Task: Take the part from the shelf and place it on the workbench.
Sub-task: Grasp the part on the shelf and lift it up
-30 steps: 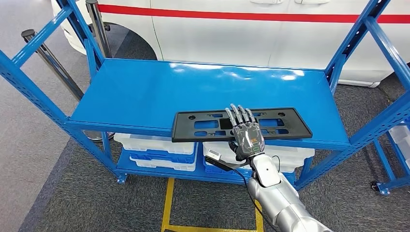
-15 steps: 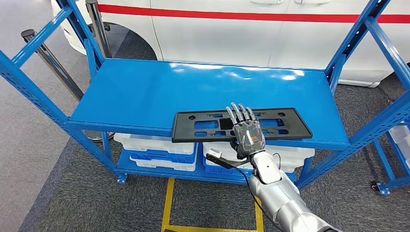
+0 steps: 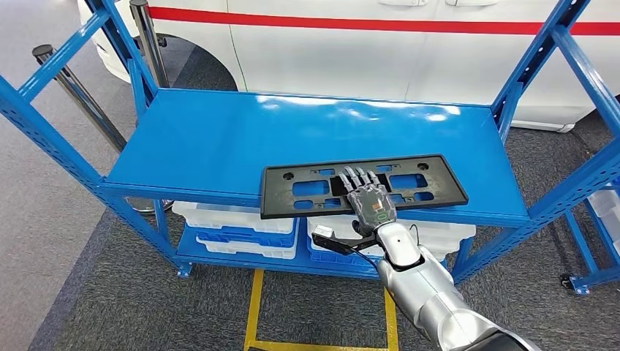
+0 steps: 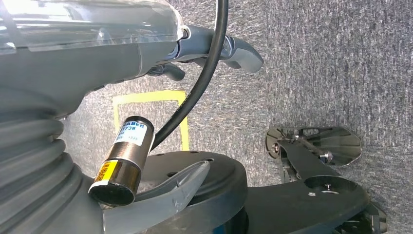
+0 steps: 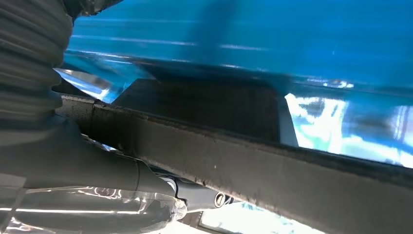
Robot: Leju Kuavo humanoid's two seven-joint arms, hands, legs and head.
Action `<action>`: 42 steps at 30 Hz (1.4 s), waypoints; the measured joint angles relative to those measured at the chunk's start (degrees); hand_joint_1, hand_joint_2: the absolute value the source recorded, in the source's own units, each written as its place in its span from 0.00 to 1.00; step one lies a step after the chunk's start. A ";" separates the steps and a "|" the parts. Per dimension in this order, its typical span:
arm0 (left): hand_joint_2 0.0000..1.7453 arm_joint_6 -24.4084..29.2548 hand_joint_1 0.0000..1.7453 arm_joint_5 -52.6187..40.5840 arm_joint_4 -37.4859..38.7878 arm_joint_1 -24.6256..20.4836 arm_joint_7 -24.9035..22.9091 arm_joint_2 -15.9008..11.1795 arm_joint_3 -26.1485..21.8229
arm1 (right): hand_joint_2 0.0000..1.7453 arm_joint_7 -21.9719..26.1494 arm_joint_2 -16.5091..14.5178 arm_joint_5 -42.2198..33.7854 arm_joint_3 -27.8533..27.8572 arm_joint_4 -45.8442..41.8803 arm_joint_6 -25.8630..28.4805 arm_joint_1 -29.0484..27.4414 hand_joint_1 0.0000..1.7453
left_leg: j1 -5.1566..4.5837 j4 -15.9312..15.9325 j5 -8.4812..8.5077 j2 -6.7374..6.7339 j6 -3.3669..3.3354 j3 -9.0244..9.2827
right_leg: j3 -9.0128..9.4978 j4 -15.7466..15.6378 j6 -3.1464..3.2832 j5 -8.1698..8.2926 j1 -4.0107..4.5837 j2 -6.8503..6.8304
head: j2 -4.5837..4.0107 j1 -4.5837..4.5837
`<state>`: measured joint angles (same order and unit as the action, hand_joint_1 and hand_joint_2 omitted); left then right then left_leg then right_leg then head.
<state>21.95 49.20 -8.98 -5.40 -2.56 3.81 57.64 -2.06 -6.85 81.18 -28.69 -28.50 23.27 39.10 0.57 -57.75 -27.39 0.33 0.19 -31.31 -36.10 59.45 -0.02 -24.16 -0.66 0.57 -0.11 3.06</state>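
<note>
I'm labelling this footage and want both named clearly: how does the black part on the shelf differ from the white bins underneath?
The black part is a flat, thin plate with cut-out openings; the white bins are deeper, box-shaped containers. The part lies on the upper shelf at its front edge, under the right hand; the bins sit on the lower level, untouched. Both rest on the same blue rack.

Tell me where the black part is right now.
In the head view, the black part lies along the front edge of the blue shelf, right of centre, with the right hand on it.

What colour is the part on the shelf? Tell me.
Black, seen best in the head view: the part lies on the blue shelf.
</note>
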 joint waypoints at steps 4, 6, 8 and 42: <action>1.00 0.01 0.00 0.05 0.00 0.00 0.00 -0.01 0.00 | 1.00 -0.28 0.02 0.00 -0.95 0.82 -1.21 0.47 0.00 | 0.00 0.00 0.00 0.00 0.00 0.00 | 0.00 0.00 0.00 0.00 0.00 0.00 | 0.00 0.00; 1.00 0.02 0.00 0.09 0.00 0.00 0.00 -0.01 0.00 | 1.00 -0.46 0.03 -0.01 -1.37 1.16 -1.56 0.65 0.00 | 0.00 0.00 0.00 0.00 0.00 0.00 | 0.00 0.00 0.00 0.00 0.00 0.00 | 0.00 0.00; 1.00 0.03 0.00 0.14 0.00 0.00 -0.01 -0.01 0.00 | 1.00 -0.61 0.03 -0.21 -1.78 1.42 -1.60 0.76 0.05 | 0.00 0.00 0.00 0.00 0.00 0.00 | 0.00 0.00 0.00 0.00 0.00 0.00 | 0.00 0.00; 1.00 0.06 0.00 0.85 0.00 -0.01 -0.26 -0.05 0.15 | 1.00 -0.93 0.03 -3.02 -2.98 1.87 1.61 1.18 0.80 | 0.00 0.00 -0.01 0.02 -0.01 0.05 | 0.08 0.00 -0.01 -0.01 -0.01 -0.06 | 0.00 0.00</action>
<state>22.01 50.05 -8.98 -5.41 -2.82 3.76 57.79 -2.99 -6.82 78.16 -31.67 -26.62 24.87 40.28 0.56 -57.75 -27.41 0.35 0.18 -31.26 -36.02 59.44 -0.03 -24.17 -0.66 0.50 -0.11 3.06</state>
